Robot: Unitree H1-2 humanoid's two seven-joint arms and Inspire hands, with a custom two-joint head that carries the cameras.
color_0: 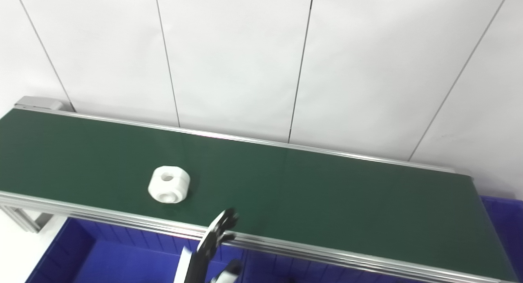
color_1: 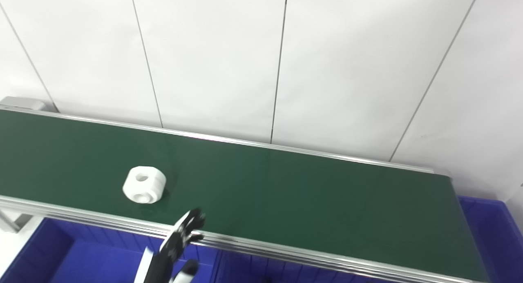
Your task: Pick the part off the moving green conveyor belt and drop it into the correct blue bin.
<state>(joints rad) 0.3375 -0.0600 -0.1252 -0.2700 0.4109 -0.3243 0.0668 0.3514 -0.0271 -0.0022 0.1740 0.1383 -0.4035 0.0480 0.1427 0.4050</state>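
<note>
- Left eye view: the white part (color_0: 168, 184), a rounded block with holes in its top and side faces, lies loose on the green conveyor belt (color_0: 327, 193) in the lower left of the frame, close to the belt's near rail and held by nothing.
- One hand (color_0: 216, 234) rises from the bottom edge just left of centre, dark fingertips over the near rail, to the right of the part and apart from it. It holds nothing; whether its fingers are spread or closed I cannot tell, since only a blurred edge shows. It reads as the left hand; the right hand is not seen.
- Risk: the belt moves, so a reach aimed at where the part is now could close on bare belt, or clip the rounded block and knock it over the rail.
- Right eye view: the blue bin (color_1: 81, 258) sits below the rail at lower left, another blue bin edge (color_1: 494, 234) at far right.
- Risk: nothing visible marks which bin is correct, so a mis-sort is possible.
</note>
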